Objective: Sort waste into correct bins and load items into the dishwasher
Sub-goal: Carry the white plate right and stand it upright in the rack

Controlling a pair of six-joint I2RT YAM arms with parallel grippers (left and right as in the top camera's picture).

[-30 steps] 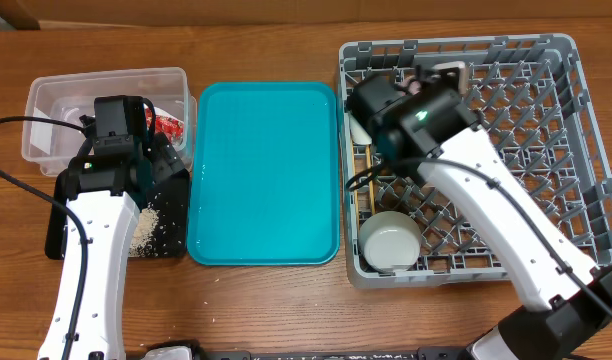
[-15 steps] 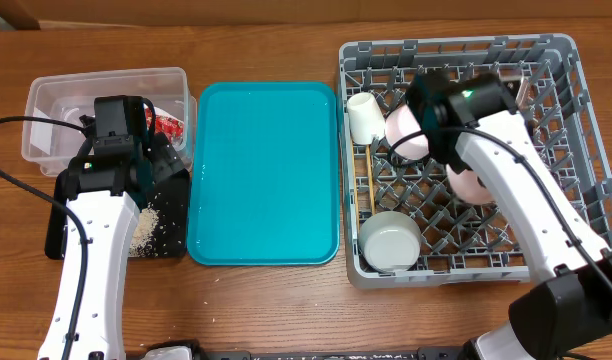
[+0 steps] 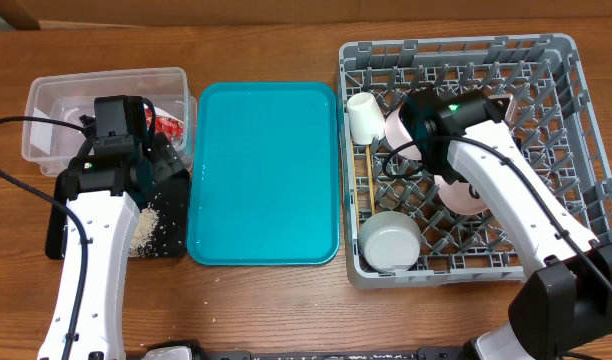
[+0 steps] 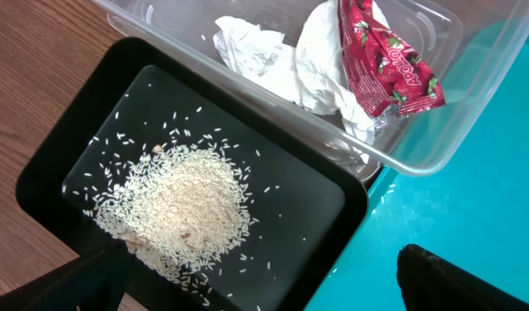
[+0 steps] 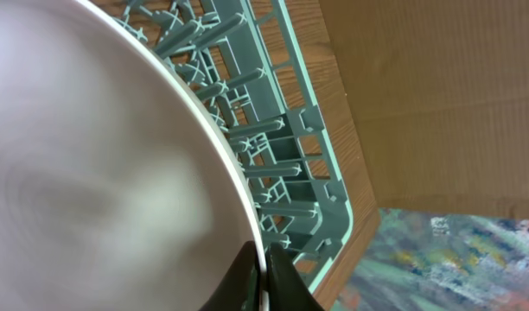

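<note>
Plate (image 5: pixel 92 173) was inside the dish rack (image 3: pixel 546 90), and your right gripper (image 5: pixel 263 269) was pinched tight on its rim. Your left gripper (image 4: pixel 264 289) hung with jaws spread wide above the black tray (image 4: pixel 325 199) of rice (image 4: pixel 178 207), beside the clear tub (image 4: pixel 472 95) holding the napkin (image 4: pixel 247 52) and wrapper (image 4: pixel 385 60)

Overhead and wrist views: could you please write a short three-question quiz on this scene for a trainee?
1. True or false: the left tool is shut.
2. What does the right tool pinch? A) white cup B) plate C) chopsticks
3. Which container holds the rice?
Key: 1 false; 2 B; 3 the black tray.
</note>
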